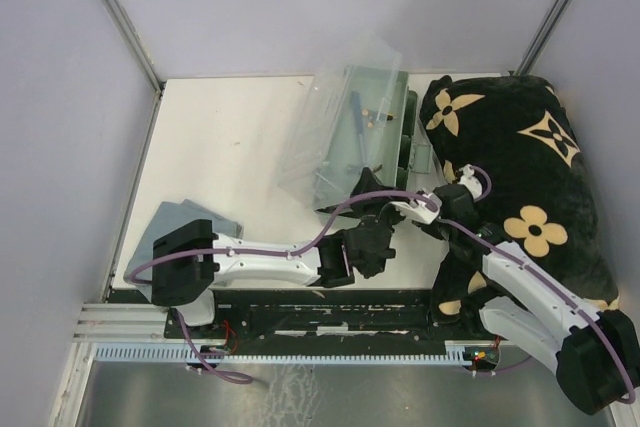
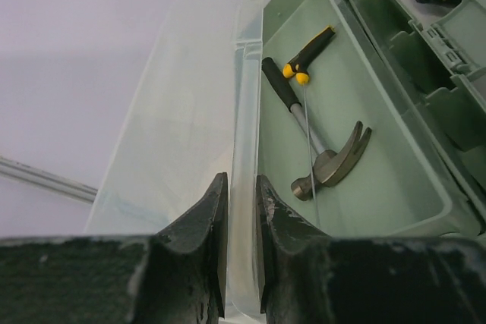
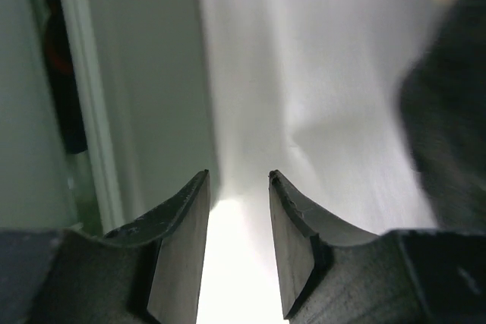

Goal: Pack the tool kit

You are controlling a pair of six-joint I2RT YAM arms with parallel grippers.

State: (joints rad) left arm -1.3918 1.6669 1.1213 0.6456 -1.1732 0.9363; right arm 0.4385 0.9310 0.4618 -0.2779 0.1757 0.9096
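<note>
The pale grey-green toolbox point(image 1: 388, 112) stands open mid-table, its translucent lid point(image 1: 335, 132) raised to its left. In the left wrist view a small hammer point(image 2: 328, 162) and a black-and-yellow handled tool point(image 2: 309, 52) lie in the box's tray point(image 2: 380, 202). My left gripper point(image 1: 368, 197) sits at the box's near end; its jaws point(image 2: 241, 180) are shut on the lid's rim point(image 2: 244, 96). My right gripper point(image 1: 412, 205) is beside the box's near right corner. It is open and empty point(image 3: 238, 176), with the box wall point(image 3: 144, 73) to its left.
A black blanket with beige flowers point(image 1: 530, 167) fills the right side of the table and shows blurred in the right wrist view point(image 3: 448, 111). A folded grey-blue cloth point(image 1: 185, 219) lies at the near left. Fold-out trays point(image 2: 425, 73) hang off the box's right side.
</note>
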